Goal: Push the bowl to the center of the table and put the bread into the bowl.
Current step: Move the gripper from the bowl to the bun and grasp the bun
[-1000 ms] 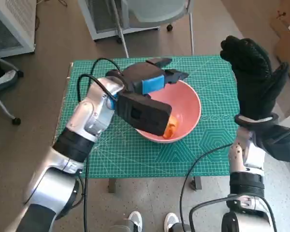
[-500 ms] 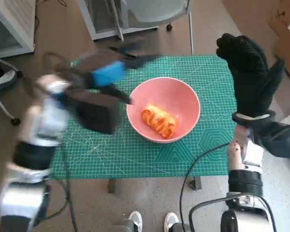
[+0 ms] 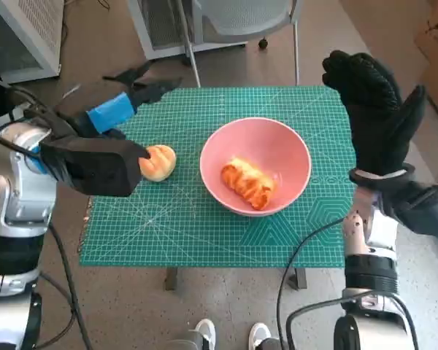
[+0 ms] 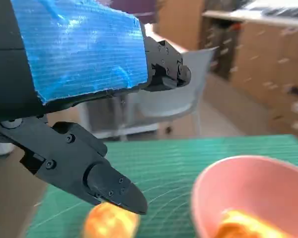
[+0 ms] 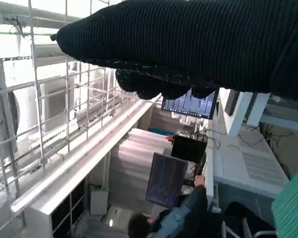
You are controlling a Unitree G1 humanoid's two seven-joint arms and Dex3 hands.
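Observation:
The pink bowl sits near the middle of the green cutting mat, with a twisted golden bread lying inside it. A second, round bun lies on the mat just left of the bowl. My left hand hovers above the mat's left part, fingers apart, holding nothing. The left wrist view shows its fingers over the blurred bun and the bowl. My right hand is raised off the table's right edge, fingers spread and empty.
A chair base stands beyond the table's far edge. A white cabinet is at the far left. Cables hang below the front edge. A person sits at screens in the right wrist view.
My left hand has drawn back left from over the bowl, leaving the twisted bread in it and uncovering the round bun. The right hand has barely moved. The camera has shifted slightly.

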